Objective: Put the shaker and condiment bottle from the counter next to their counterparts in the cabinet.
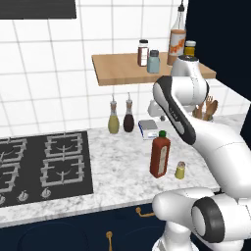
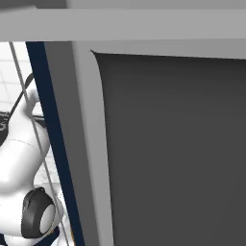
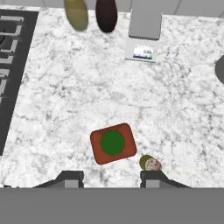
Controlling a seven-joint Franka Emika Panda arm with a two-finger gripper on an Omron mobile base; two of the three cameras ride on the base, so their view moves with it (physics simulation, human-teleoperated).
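My two-finger claw (image 3: 111,177) hangs spread wide and empty above the speckled white marble counter (image 3: 65,100), its dark tips framing the objects below. Just beyond them stands the tall red-orange sauce bottle with the small green cap (image 3: 112,143), and just beside it the tiny yellow-green shaker with a grey-silver cap (image 3: 150,163). They sit so close that, in my judgement, a descent on the bottle could clip the shaker and send it rolling. Farther off sit a small grey kitchen scale (image 3: 142,38) and two spouted oil bottles (image 1: 121,117). Above, the light wooden plank shelf (image 1: 122,72) looks crowded: a pale blue shaker (image 1: 153,62) and clear orange-labelled bottle (image 1: 177,45) could be toppled during placement.
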